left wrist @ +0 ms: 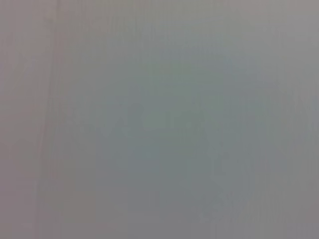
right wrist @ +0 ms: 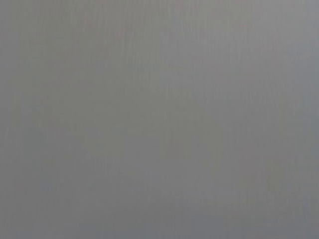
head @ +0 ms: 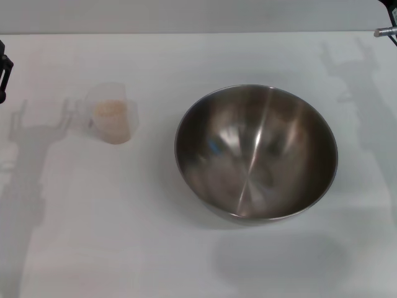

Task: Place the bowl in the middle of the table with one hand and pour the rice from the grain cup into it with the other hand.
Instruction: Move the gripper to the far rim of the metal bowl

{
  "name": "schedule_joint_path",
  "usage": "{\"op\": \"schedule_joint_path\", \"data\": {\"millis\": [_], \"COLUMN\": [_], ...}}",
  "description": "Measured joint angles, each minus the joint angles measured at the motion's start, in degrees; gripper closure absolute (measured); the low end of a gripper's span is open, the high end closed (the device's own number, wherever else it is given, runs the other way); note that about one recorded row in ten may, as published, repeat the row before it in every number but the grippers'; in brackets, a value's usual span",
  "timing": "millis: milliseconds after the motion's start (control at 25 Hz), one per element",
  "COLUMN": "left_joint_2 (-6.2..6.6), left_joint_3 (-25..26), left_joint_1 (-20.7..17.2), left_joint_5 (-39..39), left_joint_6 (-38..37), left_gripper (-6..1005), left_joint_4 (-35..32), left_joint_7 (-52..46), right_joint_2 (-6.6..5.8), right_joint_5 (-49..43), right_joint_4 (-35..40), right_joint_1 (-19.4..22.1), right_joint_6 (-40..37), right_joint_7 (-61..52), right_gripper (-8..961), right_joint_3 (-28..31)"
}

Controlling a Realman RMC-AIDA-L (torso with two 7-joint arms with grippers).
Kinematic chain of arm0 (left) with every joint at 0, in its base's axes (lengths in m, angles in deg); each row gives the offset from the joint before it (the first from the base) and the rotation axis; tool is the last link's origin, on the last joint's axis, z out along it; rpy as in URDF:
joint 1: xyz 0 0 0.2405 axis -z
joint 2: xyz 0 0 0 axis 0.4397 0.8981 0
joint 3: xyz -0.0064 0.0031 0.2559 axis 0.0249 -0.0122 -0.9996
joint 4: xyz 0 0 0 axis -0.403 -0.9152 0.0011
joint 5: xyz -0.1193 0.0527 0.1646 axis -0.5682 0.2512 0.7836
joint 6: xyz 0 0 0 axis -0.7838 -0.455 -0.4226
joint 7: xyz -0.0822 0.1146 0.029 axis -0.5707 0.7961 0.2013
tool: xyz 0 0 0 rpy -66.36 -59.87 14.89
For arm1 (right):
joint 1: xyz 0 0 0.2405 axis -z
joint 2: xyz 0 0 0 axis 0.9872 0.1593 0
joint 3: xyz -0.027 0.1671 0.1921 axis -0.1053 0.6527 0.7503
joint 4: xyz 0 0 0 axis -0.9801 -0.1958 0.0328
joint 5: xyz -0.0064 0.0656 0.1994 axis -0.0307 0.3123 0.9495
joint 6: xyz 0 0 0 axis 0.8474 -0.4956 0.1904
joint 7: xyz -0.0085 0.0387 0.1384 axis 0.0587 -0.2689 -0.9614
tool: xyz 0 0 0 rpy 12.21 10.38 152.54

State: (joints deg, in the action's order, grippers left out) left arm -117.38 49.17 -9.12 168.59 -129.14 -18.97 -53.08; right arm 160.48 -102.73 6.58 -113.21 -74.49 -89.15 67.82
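White worktop seen from above. Large steel bowl resting upright and empty, a little right of centre. Small clear grain cup standing upright well to its left, apart from it, holding a low heap of pale rice. Only slivers of the arms visible: left tool at the left edge, right tool at the far right corner, both well clear of cup and bowl; both are open. Both wrist views blank grey, showing nothing. Likely the very start: nothing gripped, nothing poured. Next move probably needing the right tool brought to the bowl's rim to shift it towards centre, then the left to the cup's handle.
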Motion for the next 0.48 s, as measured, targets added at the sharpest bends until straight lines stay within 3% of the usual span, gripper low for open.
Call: {"op": "schedule_joint_path", "data": {"millis": [480], "left_joint_2": [0.0], "left_joint_3": [0.51], "left_joint_1": [0.38], "left_joint_5": [-0.35], "left_joint_6": [0.73], "left_gripper": [170], "left_joint_4": [-0.09], "left_joint_7": [0.17], "right_joint_2": [0.0], "right_joint_5": [0.0], "right_joint_4": [1.16], "right_joint_1": [-0.14], "right_joint_6": [-0.09], "right_joint_7": [0.0], "right_gripper": [159], "right_joint_3": [1.11]}}
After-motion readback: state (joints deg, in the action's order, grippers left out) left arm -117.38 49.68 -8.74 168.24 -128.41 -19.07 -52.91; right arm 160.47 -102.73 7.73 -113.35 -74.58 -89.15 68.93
